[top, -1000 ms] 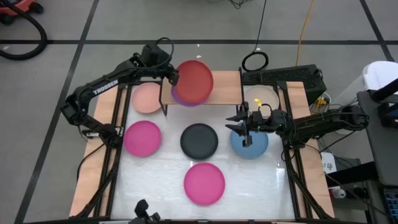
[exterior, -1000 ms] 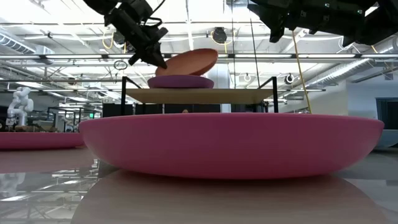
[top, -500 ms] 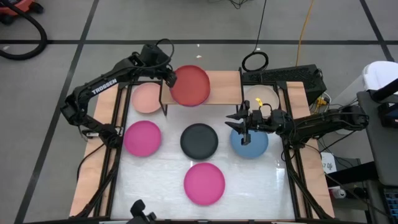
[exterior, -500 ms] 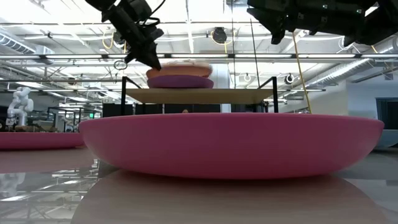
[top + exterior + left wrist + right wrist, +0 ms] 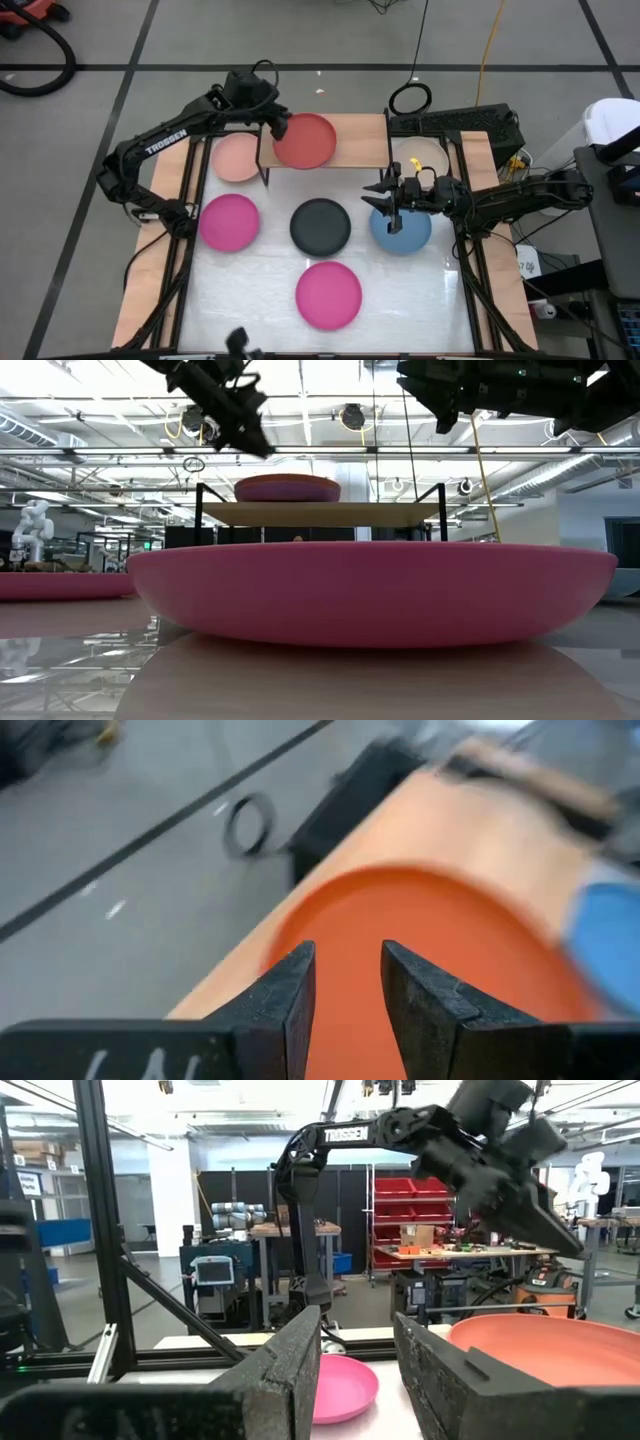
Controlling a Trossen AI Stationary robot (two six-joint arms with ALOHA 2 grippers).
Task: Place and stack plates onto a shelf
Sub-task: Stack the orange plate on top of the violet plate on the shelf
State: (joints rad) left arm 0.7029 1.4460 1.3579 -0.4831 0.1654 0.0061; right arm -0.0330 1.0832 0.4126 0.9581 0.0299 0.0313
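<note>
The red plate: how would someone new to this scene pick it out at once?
Find the shelf, the light-wood board along the table's far edge. The red plate lies on its left half, just below the left end effector. It sits on a purple plate on the shelf; every other visible plate lies on the tabletop.

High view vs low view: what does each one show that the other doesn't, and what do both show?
High view only: the black plate, light pink plate and beige plate on the table, and the right tool above the blue plate.

Low view only: the red plate rests flat on a purple plate on the shelf, with clear air between it and the left tool above; the room behind.

Both: shelf, red plate, blue plate, left tool open near its rim, and the hot pink plate nearest the front.
</note>
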